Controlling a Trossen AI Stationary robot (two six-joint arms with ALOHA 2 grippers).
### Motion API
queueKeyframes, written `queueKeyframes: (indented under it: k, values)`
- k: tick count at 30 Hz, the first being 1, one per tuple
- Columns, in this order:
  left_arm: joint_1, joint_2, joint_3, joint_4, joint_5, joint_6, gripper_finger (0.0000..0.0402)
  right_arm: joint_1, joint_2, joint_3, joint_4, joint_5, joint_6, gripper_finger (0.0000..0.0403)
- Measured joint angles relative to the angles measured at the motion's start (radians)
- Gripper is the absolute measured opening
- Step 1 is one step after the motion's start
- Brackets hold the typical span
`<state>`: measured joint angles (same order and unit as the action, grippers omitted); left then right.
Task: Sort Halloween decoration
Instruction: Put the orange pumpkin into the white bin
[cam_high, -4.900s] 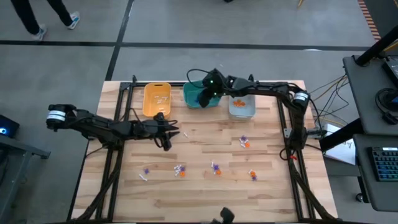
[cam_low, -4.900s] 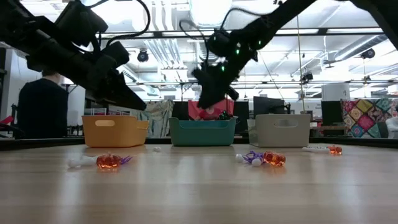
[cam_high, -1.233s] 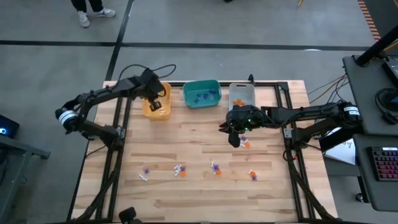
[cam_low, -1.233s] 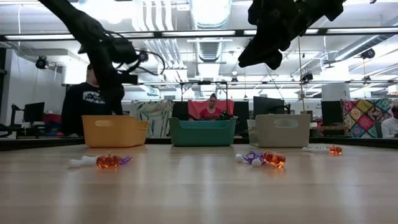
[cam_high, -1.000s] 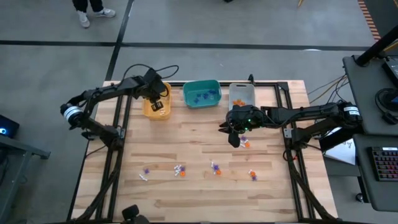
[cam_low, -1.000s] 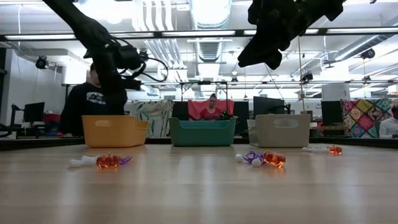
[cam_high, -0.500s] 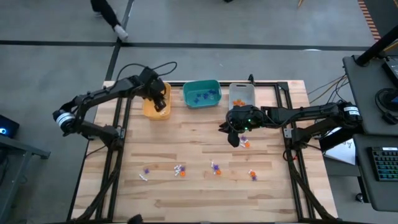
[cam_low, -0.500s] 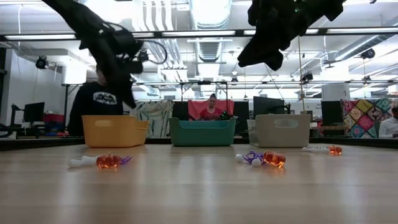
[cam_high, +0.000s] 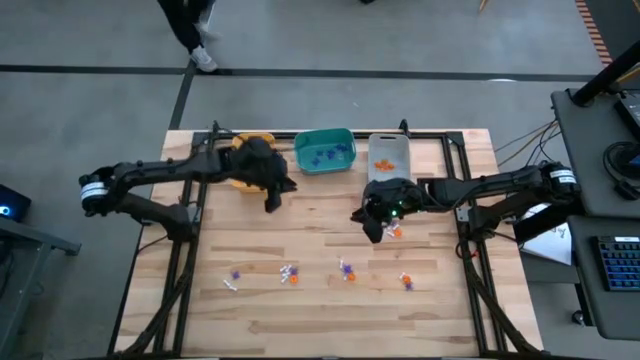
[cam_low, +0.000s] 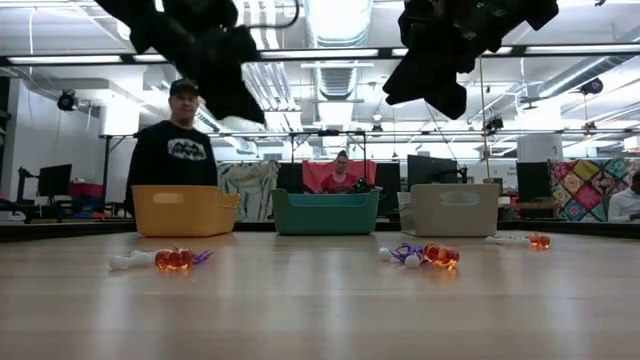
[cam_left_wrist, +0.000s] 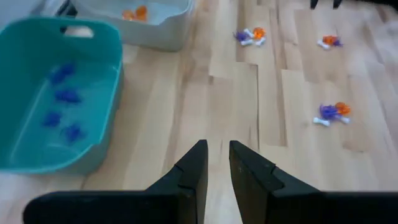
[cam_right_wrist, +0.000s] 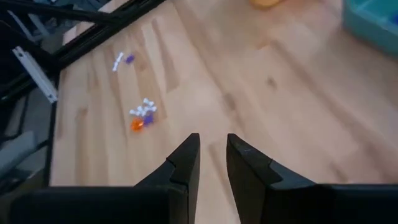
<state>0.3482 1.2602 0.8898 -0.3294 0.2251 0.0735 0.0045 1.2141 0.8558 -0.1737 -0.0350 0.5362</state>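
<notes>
- We judge the sorting partly done: the teal bin (cam_high: 325, 152) at twelve o'clock on the worktop (cam_high: 320, 310) holds several purple-blue trinkets (cam_left_wrist: 62, 112), and the grey bin (cam_high: 388, 158) just to its three o'clock side holds a few orange trinkets (cam_high: 383, 165).
- The yellow bin (cam_high: 244, 160), at about eleven o'clock, is largely covered by the left arm from above, so we cannot tell what it holds.
- Loose Halloween decoration is left on the boards: one mixed cluster (cam_high: 288, 273) near seven o'clock, a small purple piece (cam_high: 236, 274) beside it, another cluster (cam_high: 346, 270) near six o'clock, an orange piece (cam_high: 406, 281) near five o'clock, and a cluster (cam_high: 395, 231) towards three o'clock.
- The left pincer (cam_high: 272, 196) hangs above bare wood just at the six o'clock side of the yellow bin; its fingers (cam_left_wrist: 194, 177) stand a narrow slot apart with nothing between them.
- The right pincer (cam_high: 372, 226) hovers right beside the three o'clock cluster, its fingers (cam_right_wrist: 185, 163) likewise slightly parted and empty.
- We reckon roughly half remains, with the right arm best placed for the nearest cluster.
</notes>
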Motion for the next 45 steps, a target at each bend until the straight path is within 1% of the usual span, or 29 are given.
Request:
queueKeyframes:
  k: [2, 4, 7, 11, 14, 16, 18, 21, 23, 25, 27, 30, 34, 38, 45]
  values:
    - [-0.064, 0.001, 0.000, 0.022, -0.084, -0.008, 0.0049, 0.019, 0.015, 0.000, -0.008, -0.013, 0.038, 0.0068]
    - [-0.120, 0.000, 0.000, 0.038, -0.169, -0.017, 0.0049, 0.037, 0.031, 0.000, -0.009, -0.056, 0.084, 0.0068]
    - [-0.188, 0.000, -0.001, 0.052, -0.240, -0.031, 0.0049, 0.069, 0.062, 0.000, -0.013, -0.140, 0.167, 0.0068]
    - [-0.247, 0.000, -0.001, 0.053, -0.250, -0.032, 0.0049, 0.121, 0.111, 0.000, -0.070, -0.203, 0.316, 0.0068]
    - [-0.267, 0.000, -0.001, 0.053, -0.253, -0.034, 0.0049, 0.166, 0.145, 0.000, -0.159, -0.308, 0.459, 0.0068]
    - [-0.270, 0.000, -0.001, 0.053, -0.253, -0.033, 0.0049, 0.207, 0.157, 0.000, -0.249, -0.368, 0.558, 0.0068]
    - [-0.271, 0.000, -0.002, 0.059, -0.253, -0.033, 0.0049, 0.255, 0.159, 0.010, -0.373, -0.384, 0.642, 0.0068]
    - [-0.270, 0.000, -0.002, 0.077, -0.253, -0.016, 0.0049, 0.320, 0.158, 0.048, -0.569, -0.375, 0.757, 0.0068]
    - [-0.270, 0.000, -0.002, 0.091, -0.253, -0.006, 0.0049, 0.361, 0.158, 0.079, -0.678, -0.333, 0.816, 0.0068]
    - [-0.270, 0.000, -0.002, 0.105, -0.253, -0.002, 0.0049, 0.399, 0.161, 0.101, -0.729, -0.267, 0.858, 0.0068]
    - [-0.270, 0.000, -0.002, 0.109, -0.253, -0.001, 0.0049, 0.433, 0.162, 0.106, -0.728, -0.207, 0.892, 0.0068]
    - [-0.270, 0.000, -0.002, 0.108, -0.253, 0.000, 0.0049, 0.467, 0.162, 0.106, -0.718, -0.169, 0.954, 0.0070]
    - [-0.270, 0.000, -0.002, 0.108, -0.253, 0.000, 0.0049, 0.500, 0.162, 0.105, -0.719, -0.118, 0.998, 0.0085]
    - [-0.270, 0.000, -0.002, 0.108, -0.253, 0.000, 0.0049, 0.507, 0.188, 0.101, -0.718, -0.096, 1.007, 0.0108]
    - [-0.270, 0.000, -0.002, 0.104, -0.253, 0.001, 0.0049, 0.506, 0.289, 0.101, -0.707, -0.103, 0.963, 0.0147]
